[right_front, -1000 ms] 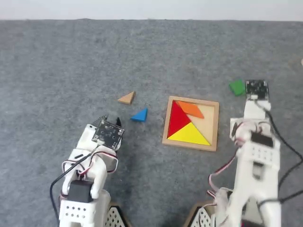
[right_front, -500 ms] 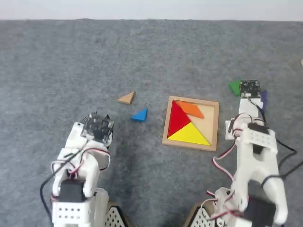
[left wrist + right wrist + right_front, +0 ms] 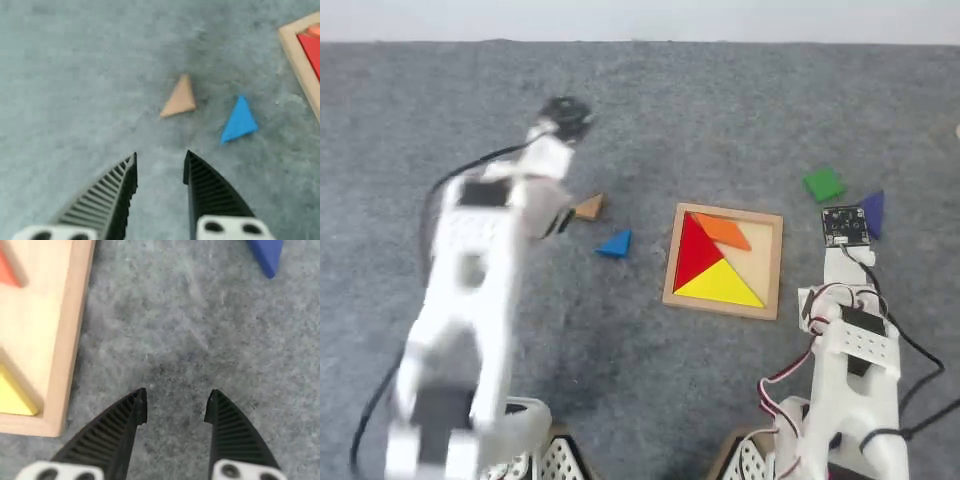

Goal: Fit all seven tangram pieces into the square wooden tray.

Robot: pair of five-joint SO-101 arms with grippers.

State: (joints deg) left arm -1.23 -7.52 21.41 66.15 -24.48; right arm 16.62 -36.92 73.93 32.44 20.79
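Three pieces, the red piece (image 3: 695, 252), the orange piece (image 3: 723, 231) and the yellow piece (image 3: 720, 285), are already seated in the square wooden tray (image 3: 765, 262), so four are left on the grey bench (image 3: 720, 110). The left gripper (image 3: 160, 161) is held open and empty above the bench, with the tan triangle (image 3: 179, 98) just ahead of its tips and the blue triangle (image 3: 240, 120) near that, toward the tray. The right gripper (image 3: 177, 399) is also open, beside the tray's outer rim, with the dark blue triangle (image 3: 872, 212) and the green square (image 3: 822, 184) beyond it. A pick of the tan triangle seems to be in hand; the left gripper should be brought forward and lowered until the thin piece is taken between both jaws.
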